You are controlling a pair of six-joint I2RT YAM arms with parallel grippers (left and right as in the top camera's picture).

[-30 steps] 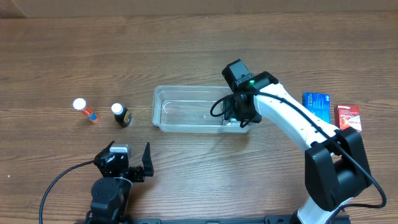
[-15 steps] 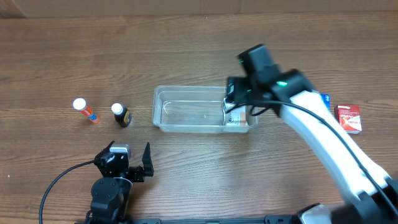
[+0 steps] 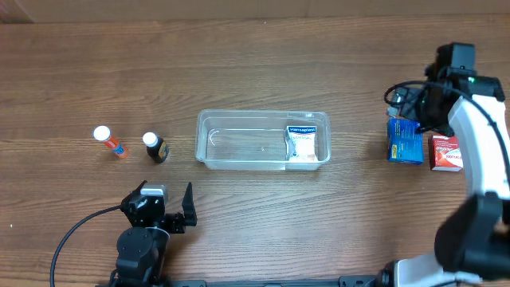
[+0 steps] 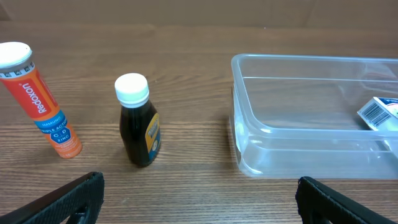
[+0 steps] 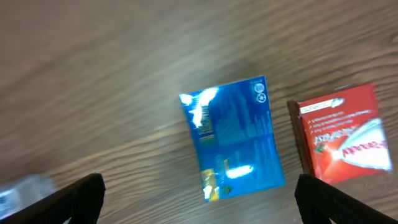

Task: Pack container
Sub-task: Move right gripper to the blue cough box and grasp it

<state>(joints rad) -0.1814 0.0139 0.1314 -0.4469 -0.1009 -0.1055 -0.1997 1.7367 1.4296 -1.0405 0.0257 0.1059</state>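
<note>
One container [image 3: 263, 138], clear, sits in the middle of the table [image 3: 255, 56], long side running left to right. At its right end lies one white box [image 3: 305, 143] with a blue band on top. The left wrist view shows a barcode on it, but its print is too small to read.

To the left of the container stand one dark bottle [image 4: 138, 121] with a white cap and a yellow label I cannot read, and beyond it one orange tube [image 4: 40, 99], also white-capped, marked "Redoxon". Neither touches the other or the container.

Well apart to the right lie two more boxes just beside each other, one blue box [image 5: 233, 137] and one red box [image 5: 345, 134]. Their writing is blurred.

The left fingers [image 4: 74, 193] are spread wide and hold nothing, low at the near edge, facing the bottle and container. The right fingers [image 5: 78, 193] are spread too, empty, above the blue box.
</note>
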